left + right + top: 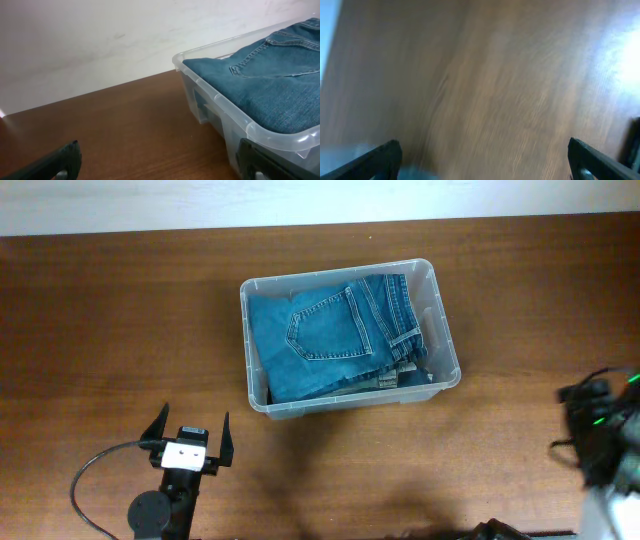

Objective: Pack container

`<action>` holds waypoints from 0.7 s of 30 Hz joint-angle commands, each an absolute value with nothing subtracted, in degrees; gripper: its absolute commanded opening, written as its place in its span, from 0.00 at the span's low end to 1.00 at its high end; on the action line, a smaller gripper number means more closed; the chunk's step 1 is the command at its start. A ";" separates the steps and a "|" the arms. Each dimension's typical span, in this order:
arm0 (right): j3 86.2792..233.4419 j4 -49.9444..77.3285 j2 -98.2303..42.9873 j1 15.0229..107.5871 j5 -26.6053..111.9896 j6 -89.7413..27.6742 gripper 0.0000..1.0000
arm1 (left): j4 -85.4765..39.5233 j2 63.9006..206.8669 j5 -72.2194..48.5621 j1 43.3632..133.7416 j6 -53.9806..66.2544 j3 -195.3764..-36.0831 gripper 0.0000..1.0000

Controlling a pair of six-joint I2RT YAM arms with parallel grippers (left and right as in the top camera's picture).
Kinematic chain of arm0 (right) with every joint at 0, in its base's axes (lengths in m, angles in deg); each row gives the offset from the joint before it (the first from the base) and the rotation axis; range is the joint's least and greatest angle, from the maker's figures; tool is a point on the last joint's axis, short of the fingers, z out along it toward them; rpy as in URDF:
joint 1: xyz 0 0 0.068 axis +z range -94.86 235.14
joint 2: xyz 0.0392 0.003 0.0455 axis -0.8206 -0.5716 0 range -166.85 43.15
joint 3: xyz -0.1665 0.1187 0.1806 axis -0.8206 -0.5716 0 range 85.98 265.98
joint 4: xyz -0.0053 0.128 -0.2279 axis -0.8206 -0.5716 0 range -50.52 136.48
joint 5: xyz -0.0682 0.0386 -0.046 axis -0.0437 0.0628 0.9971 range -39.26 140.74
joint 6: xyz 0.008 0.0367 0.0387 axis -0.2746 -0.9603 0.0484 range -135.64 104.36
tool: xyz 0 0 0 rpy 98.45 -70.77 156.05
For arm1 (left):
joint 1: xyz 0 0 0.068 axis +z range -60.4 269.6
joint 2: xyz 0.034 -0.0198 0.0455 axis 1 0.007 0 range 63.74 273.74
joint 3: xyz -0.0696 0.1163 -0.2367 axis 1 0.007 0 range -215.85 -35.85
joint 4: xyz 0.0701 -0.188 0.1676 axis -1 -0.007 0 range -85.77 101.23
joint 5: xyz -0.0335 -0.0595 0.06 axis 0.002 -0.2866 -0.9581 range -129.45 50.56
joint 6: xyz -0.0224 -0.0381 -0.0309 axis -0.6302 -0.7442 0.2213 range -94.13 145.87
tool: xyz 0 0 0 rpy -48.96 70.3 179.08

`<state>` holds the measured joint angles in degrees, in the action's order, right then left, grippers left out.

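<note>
Black fingers [157,426] of the left gripper [192,428] are spread wide, with nothing held between them. The gripper is positioned over the brown wooden table [100,330], near the front-left corner of the container [340,272] but apart from it. The right gripper [485,162] is likewise released and empty. Its fingers are seen wide apart over bare wood in the blurred right wrist view, well apart from the container. The container, a clear plastic bin, is located upright at the table's centre. Its long axis runs left to right in the overhead view, with the right end turned slightly toward the table's far edge. Folded blue jeans [330,330] are laid flat inside, back pocket upward and waistband toward the right end.
</note>
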<state>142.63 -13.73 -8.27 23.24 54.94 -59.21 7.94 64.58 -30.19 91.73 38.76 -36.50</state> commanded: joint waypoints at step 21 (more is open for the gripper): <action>110.17 14.27 30.46 54.02 62.20 -48.23 0.99 | 7.63 64.08 -29.31 92.02 39.65 -36.37 0.99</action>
